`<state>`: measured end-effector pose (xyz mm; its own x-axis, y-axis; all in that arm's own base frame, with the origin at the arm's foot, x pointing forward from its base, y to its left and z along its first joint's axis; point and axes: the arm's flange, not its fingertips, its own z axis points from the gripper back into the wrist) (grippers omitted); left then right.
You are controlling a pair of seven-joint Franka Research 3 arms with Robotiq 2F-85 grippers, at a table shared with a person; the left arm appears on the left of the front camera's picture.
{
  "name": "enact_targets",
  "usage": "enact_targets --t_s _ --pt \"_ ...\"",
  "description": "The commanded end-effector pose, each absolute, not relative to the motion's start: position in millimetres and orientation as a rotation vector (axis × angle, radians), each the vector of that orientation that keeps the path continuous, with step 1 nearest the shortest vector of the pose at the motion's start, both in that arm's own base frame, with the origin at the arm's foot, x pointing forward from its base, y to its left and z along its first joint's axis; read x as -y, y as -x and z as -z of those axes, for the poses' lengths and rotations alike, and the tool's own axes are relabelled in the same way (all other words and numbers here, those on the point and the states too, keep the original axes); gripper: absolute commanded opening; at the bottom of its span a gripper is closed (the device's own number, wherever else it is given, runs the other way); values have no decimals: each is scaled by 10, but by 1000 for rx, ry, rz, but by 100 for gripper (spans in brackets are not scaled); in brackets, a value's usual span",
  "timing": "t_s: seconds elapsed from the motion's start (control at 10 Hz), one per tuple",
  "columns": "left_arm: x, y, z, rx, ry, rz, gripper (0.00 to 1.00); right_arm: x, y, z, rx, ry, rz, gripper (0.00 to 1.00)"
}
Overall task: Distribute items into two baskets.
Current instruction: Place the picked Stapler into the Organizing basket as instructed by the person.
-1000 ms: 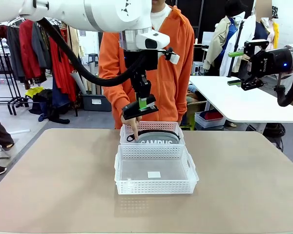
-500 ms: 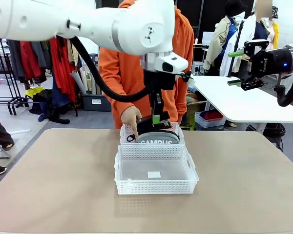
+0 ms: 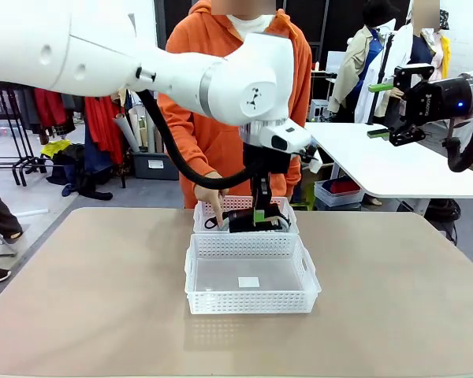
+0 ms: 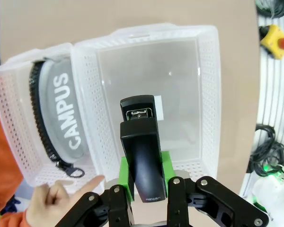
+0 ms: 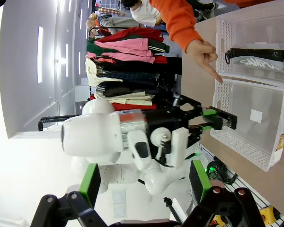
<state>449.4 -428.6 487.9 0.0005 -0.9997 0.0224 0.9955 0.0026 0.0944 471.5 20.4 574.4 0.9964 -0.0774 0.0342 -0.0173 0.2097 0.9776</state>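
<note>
Above the baskets (image 3: pixel 248 272) we have lowered — left jaws (image 4: pixel 143 177) pinching the stapler (image 4: pixel 141 146), right jaws (image 3: pixel 384 110) spread — release comes next.

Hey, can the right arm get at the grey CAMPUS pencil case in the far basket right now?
Probably not cleanly: the left claw, shut on the small black stapler, hangs by the grey pencil case, with the person's hand on that perforated white basket.

Black stapler (image 4: pixel 143 156) between green pads (image 4: pixel 124 176); grey pencil case (image 4: pixel 61 109) with white letters; translucent white lattice baskets (image 3: pixel 252 301); orange sleeve (image 5: pixel 177 19).
</note>
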Motion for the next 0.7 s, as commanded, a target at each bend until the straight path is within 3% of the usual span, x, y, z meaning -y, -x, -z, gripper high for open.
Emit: enact_targets --t_s 0.0,0.6 --pt "4287 -4454 -4597 120 -65 1599 0 -202 -4704 -5766 87 -1359 37 100" --pt "4281 -4469 -3697 -34 -42 1576 0 -202 -4704 -5766 87 -1359 37 100"
